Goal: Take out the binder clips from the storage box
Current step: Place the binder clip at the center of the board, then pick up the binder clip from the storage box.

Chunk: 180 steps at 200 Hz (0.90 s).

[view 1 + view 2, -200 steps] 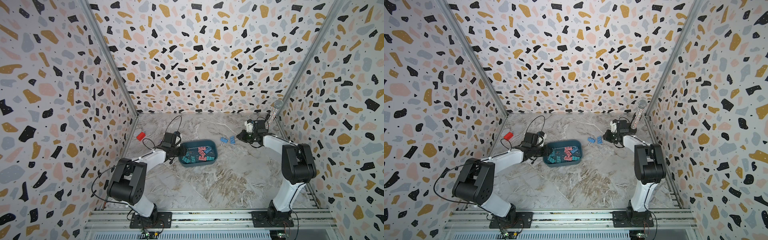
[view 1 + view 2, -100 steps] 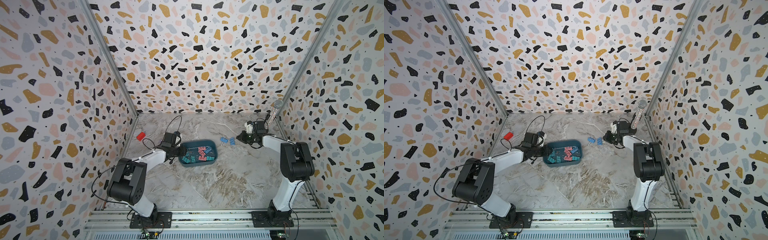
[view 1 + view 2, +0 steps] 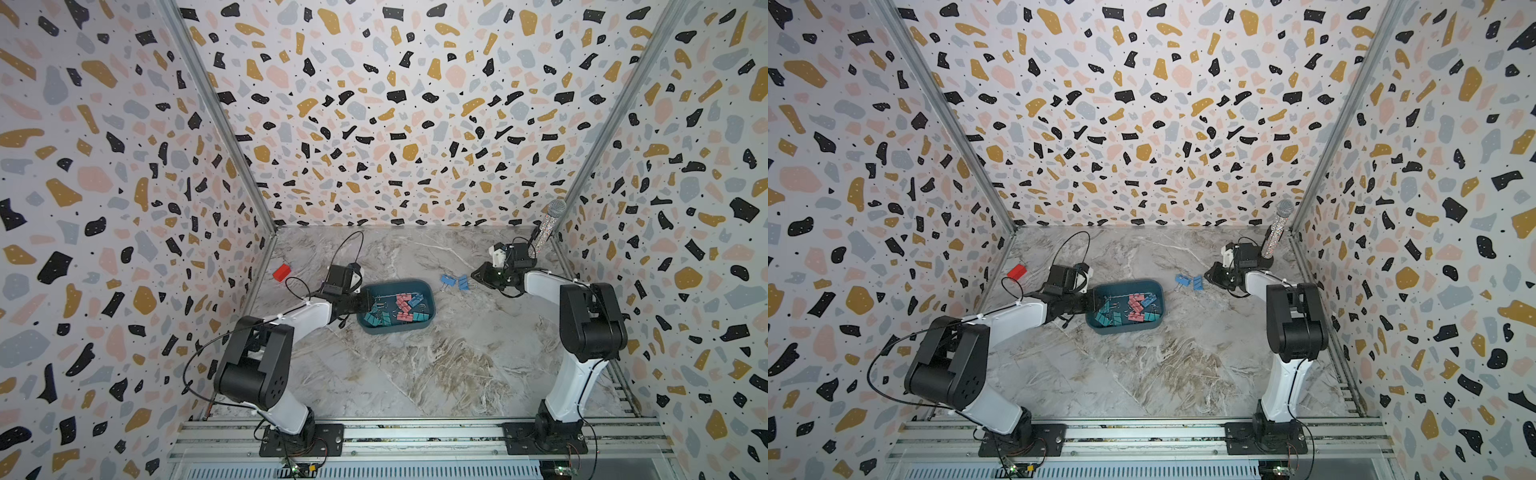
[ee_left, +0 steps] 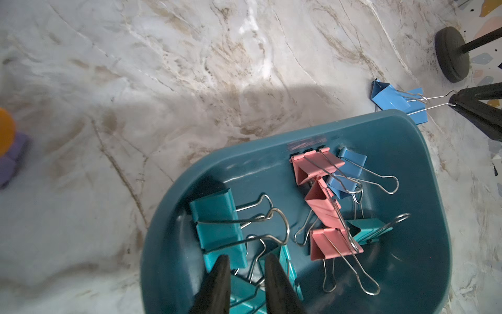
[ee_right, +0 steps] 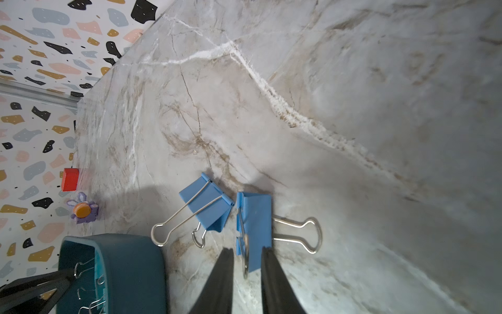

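**1. Hazard, left side.** The left gripper (image 4: pixel 247 258) sits low in the storage box (image 4: pixel 402 163). The teal clip (image 4: pixel 217 220) just ahead of its fingers (image 4: pixel 217 285) has wire handles crossing those of its neighbours beneath the tips. A lift from here would likely drag up a tangle, drop part of it, or tilt the box.

**2. Hazard, right side.** The blue clip (image 5: pixel 255 220) has one handle lying in the right gripper's (image 5: pixel 247 250) gap. Drawing back without widening could snag that wire and pull the clip along, or nudge the second blue clip (image 5: pixel 206 204), which touches it just to one side of the tips.

**3. Fingers, left.** Narrowly parted, with wire running between them. I cannot tell whether they pinch it.

**4. Fingers, right (image 5: pixel 274 282).** Slightly spread, with a gap wider than the wire, and apparently gripping nothing. Both blue clips rest on the table (image 5: pixel 353 81), outside the box. The other binder clips (image 4: pixel 323 209) lie inside it, ahead of the left fingertips.
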Tool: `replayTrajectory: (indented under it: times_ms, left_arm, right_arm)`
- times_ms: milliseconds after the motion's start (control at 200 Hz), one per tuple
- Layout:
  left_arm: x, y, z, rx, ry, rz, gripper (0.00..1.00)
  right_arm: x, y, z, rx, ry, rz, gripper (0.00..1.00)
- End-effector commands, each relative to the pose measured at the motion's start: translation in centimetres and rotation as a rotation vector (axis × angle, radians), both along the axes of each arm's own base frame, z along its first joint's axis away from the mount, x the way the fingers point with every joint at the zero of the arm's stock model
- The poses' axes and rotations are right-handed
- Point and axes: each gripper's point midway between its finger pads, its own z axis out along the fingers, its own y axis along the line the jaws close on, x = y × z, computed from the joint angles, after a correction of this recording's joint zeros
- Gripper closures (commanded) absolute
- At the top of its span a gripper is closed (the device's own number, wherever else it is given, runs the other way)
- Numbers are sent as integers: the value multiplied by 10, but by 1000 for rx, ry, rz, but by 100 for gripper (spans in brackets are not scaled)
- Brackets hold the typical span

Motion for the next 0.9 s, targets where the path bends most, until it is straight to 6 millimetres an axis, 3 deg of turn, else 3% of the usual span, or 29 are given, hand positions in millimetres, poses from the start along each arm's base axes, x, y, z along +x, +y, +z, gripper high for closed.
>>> replayTrajectory:
  times_ms: [0,250,370,536,731,896]
  left_arm:
    - [-9,4,-7,21,19,-8,74]
    - [-9,5,-6,24,14,-3,74]
    - [-10,6,-6,27,14,3,74]
    - [-12,8,-4,30,8,13,74]
    - [-14,12,-1,36,-2,31,77]
    - [-13,11,2,31,-7,33,77]
  right_arm:
    - [2,-5,28,-25,-61,-4,72]
    - [-12,-8,77,-62,-148,21,69]
    - [-24,-1,97,-80,-190,72,69]
    - [-50,45,103,-134,-229,244,69]
    - [-83,120,93,-175,-251,484,70]
    - [-101,168,83,-235,-267,648,70]
